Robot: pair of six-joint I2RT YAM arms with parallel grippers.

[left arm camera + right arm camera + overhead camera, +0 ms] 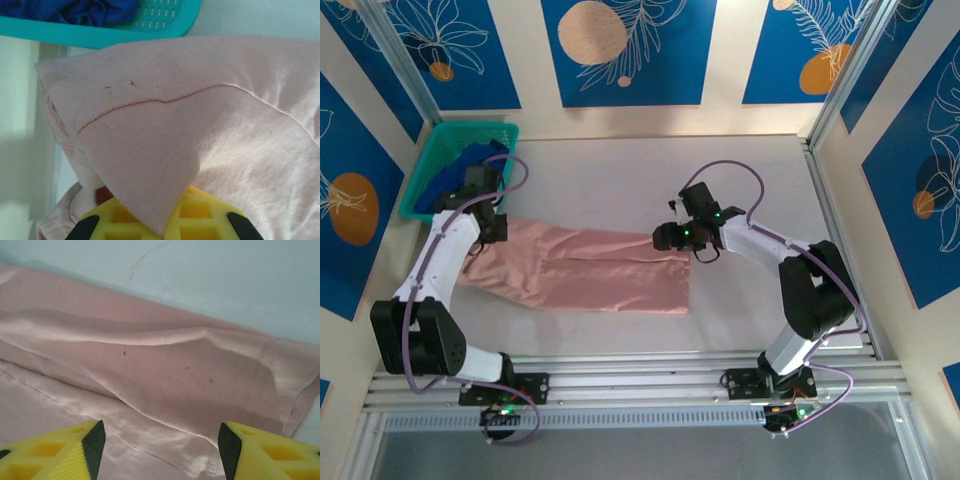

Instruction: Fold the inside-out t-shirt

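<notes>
The inside-out t-shirt (585, 270) lies flattened as a long dusty-pink band across the middle of the table. My left gripper (492, 232) is at its left end. In the left wrist view a ribbed flap of the t-shirt (150, 165) runs down into my left gripper (167, 222), whose yellow jaws are shut on it. My right gripper (670, 238) hovers over the shirt's upper right corner. Seen from the right wrist, my right gripper (161, 442) stands open just above the creased pink t-shirt (165, 370), near the hem, with nothing pinched between its fingers.
A teal basket (425, 170) stands at the back left with a dark blue garment (470, 165) in it, close behind the left gripper; its rim (100, 35) shows in the left wrist view. Frame rails border the grey table (750, 170) on both sides.
</notes>
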